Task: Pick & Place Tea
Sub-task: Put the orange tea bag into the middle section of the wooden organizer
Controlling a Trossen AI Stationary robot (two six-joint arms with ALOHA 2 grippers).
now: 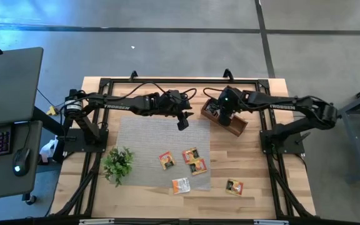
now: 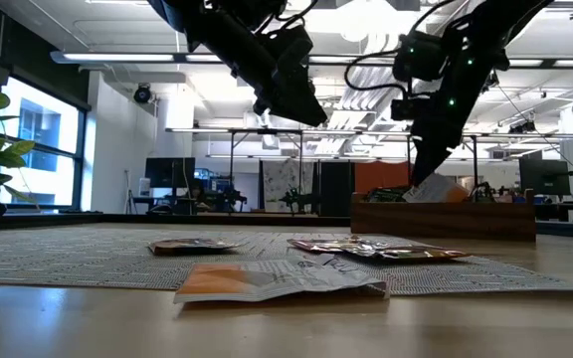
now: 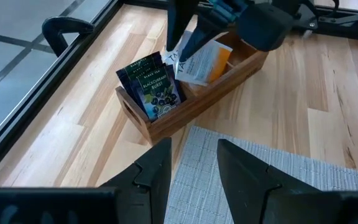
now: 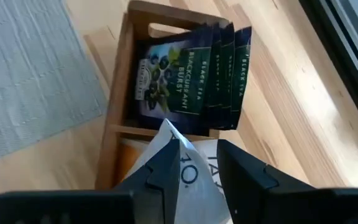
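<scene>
I've got the right gripper (image 1: 220,116) over the wooden box (image 1: 235,125) at upper centre-right of the high view, fingers parted w/ an orange-and-white sachet (image 4: 194,171) between the tips in the right wrist view; can't tell if the pads actually touch it. That sachet stands in the box's orange compartment, tilted, next to a stack of black sachets (image 4: 188,78) labelled blackcurrant, which stand upright in the neighbouring compartment. Left wrist view shows the same box (image 3: 185,102) from the other side: black ones (image 3: 151,87) toward the frame's left, orange-and-white one (image 3: 199,62) under the right arm's gripper. Left gripper (image 1: 182,124) hangs above the top edge of the grey woven mat (image 1: 142,144), centre of the high view, fingers apart, holding nothing. Loose tea: three orange sachets on the mat, one (image 1: 166,160) mid-frame, two (image 1: 190,154) (image 1: 197,166) touching just right of it. Another sachet (image 1: 180,185) lies at the mat's lower edge, and one (image 1: 234,186) on bare table (image 1: 255,162) lower right. Green plant sprig (image 1: 118,163) sits at the mat's lower-left corner. In the low view a sachet (image 2: 277,280) lies nearest the camera, centre bottom.
</scene>
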